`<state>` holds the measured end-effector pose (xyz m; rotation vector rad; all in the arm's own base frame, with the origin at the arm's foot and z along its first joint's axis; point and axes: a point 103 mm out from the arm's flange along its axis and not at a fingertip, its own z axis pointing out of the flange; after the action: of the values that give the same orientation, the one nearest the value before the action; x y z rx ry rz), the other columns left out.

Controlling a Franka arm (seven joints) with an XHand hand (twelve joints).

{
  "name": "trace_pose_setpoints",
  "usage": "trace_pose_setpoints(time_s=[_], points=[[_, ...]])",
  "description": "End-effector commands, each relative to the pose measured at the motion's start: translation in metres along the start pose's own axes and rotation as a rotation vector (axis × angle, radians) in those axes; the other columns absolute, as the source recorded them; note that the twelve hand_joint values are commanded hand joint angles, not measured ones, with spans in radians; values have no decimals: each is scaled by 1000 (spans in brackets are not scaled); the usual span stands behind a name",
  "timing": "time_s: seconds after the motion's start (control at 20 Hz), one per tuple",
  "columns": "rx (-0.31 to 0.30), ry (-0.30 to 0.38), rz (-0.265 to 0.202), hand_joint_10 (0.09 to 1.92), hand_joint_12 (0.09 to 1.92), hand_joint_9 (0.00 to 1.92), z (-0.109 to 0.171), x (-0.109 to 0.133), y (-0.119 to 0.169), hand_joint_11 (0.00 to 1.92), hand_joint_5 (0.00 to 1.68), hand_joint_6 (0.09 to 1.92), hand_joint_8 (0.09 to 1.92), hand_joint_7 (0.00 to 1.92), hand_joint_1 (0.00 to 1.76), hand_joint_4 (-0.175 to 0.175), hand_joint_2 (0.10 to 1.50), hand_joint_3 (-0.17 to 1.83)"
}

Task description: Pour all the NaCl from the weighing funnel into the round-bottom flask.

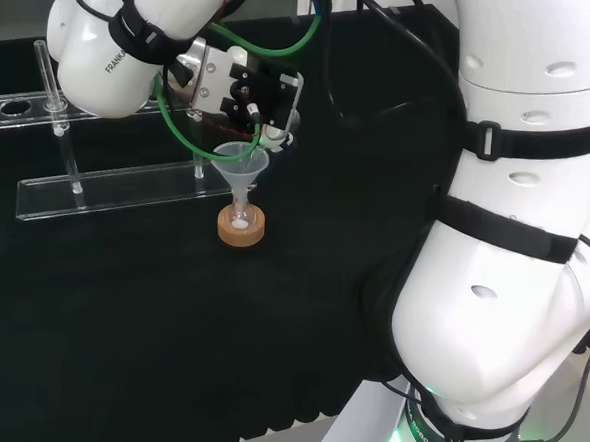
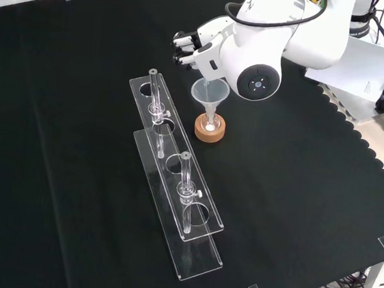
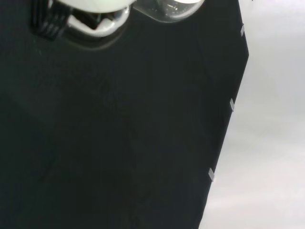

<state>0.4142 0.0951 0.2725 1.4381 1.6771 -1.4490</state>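
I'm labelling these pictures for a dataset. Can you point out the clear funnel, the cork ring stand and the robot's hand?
Clear conical funnel (image 2: 210, 91), front view, on its cone wall.
Round brown cork ring stand (image 1: 241, 233), head view, on its outer side.
Black and white hand (image 1: 245, 90), head view, on its black body.

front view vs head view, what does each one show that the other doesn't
Front view alone: the whole length of both clear racks, the arm's round grey cap, and papers past the cloth's edge. Head view alone: green cables looping at the wrist. Both: the hand beside the clear funnel, whose stem reaches down into the cork ring, with white powder at its centre.
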Motion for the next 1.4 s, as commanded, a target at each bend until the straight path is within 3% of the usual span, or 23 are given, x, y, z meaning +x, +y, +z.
trace_pose_setpoints(time_s=[0.05, 1.4], points=[[-4, -17, 8, 329, 1152, 878, -4, -2, -2, 637, 1319, 540, 634, 554, 1124, 175, 699, 539], [-10, -120, 35, 341, 1167, 869, -24, 1, -16, 626, 1319, 540, 635, 550, 1124, 175, 697, 543]])
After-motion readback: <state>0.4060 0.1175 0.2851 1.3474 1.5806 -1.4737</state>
